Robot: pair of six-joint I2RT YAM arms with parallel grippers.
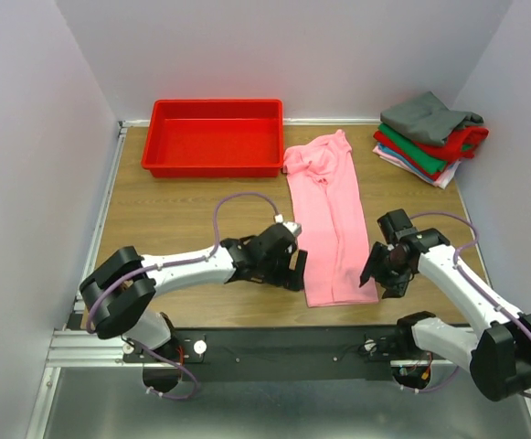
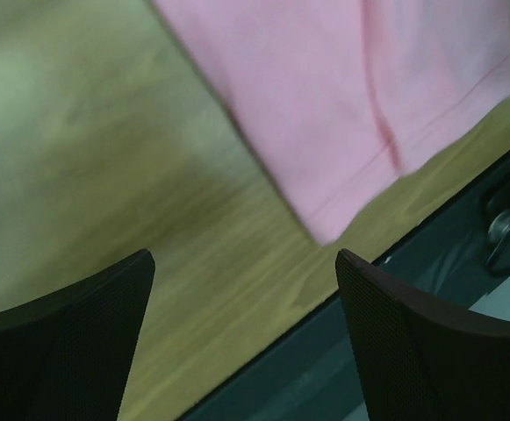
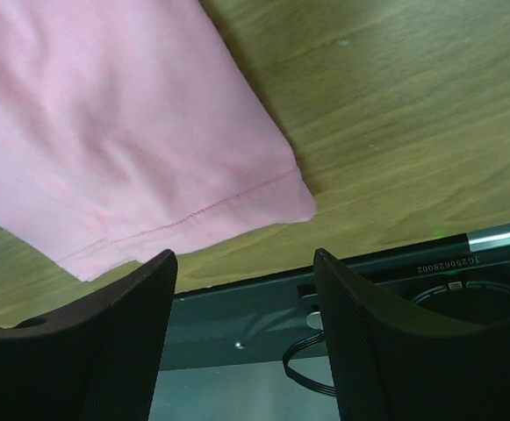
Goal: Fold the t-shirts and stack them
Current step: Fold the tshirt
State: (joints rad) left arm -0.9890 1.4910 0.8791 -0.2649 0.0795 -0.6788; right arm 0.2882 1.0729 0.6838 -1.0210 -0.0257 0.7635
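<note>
at the near bench [image 1: 183,215] edge, the left claw [image 2: 244,261] and right claw [image 3: 244,257] are both spread wide, holding nothing, flanking the hem of the pink t-shirt [image 1: 334,224]. it lies flat as a long strip. beyond, the red tray [image 1: 215,166] sits far left and the folded t-shirts [image 1: 430,139] are stacked far right.
</note>
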